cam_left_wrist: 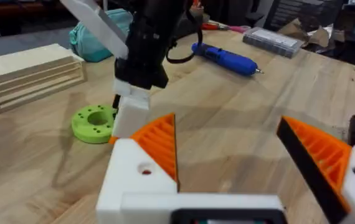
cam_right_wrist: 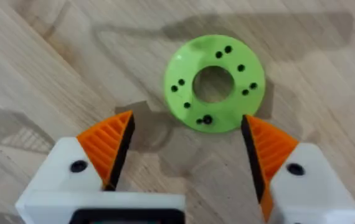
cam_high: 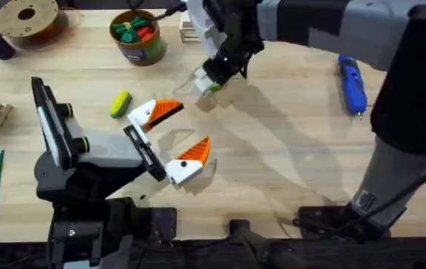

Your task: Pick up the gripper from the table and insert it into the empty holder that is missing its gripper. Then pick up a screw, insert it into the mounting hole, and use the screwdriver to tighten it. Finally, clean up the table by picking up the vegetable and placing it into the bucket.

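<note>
Ribbed orange pads on right hand (cam_right_wrist: pixel 187 155), spread above green ring disc (cam_right_wrist: pixel 214 83).

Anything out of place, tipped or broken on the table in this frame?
Nothing looks spilled or damaged. The one stray item is the toy corn, lying loose on the table beside the left gripper, not in the bucket. The screwdriver lies flat, well apart from the rest.

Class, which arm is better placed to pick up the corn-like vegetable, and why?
Probably the left. The vegetable lies close beside the open left gripper, while the right gripper hovers over the green ring disc, farther away.
</note>
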